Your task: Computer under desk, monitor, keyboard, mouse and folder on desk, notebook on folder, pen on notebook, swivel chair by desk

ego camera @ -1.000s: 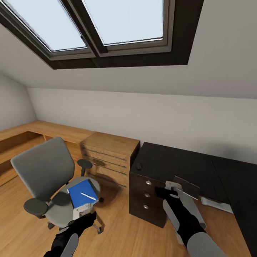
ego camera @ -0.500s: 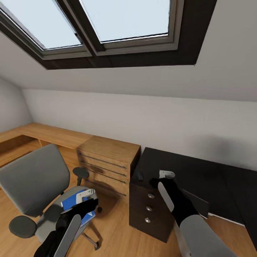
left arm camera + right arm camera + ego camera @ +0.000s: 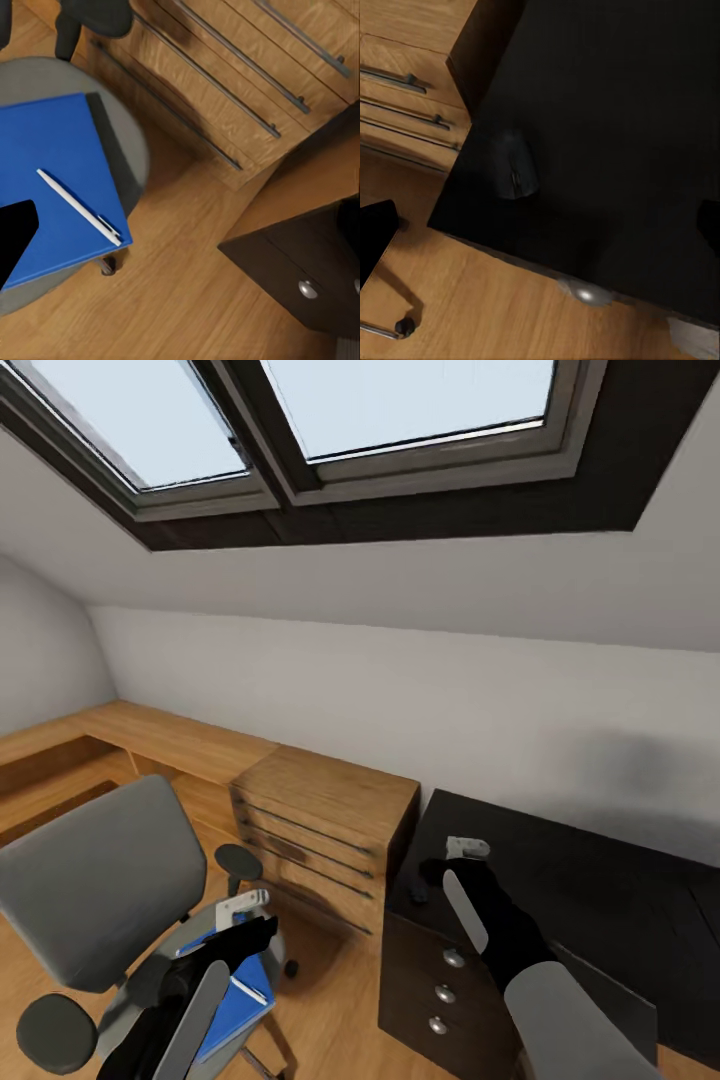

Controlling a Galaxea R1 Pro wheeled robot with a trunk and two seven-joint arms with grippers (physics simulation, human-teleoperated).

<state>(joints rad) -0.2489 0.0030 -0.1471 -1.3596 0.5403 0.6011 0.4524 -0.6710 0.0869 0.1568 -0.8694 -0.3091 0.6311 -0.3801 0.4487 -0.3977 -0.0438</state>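
Note:
The grey swivel chair [image 3: 100, 870] stands at the left on the oak floor. On its seat lies the blue folder [image 3: 238, 1000] [image 3: 52, 165], with the white pen [image 3: 79, 208] on top. My left gripper [image 3: 245, 905] hovers open above the folder; one dark finger [image 3: 15, 236] shows over its corner. The black desk [image 3: 600, 890] is at the right. The small black mouse [image 3: 515, 165] [image 3: 417, 890] sits near the desk's left end. My right gripper [image 3: 467, 848] hangs open just above and beside the mouse, touching nothing. The monitor and notebook are out of view.
An oak drawer cabinet [image 3: 320, 825] stands between the chair and the desk, leaving a narrow gap. The desk's dark drawers [image 3: 445, 992] with silver knobs face me. A flat dark panel [image 3: 605, 985] shows behind my right forearm. The sloped ceiling and skylight [image 3: 400, 410] are above.
The head view has shifted. My right gripper went from in front of the drawers to above the desk's left end by the mouse. My left gripper rose over the chair seat.

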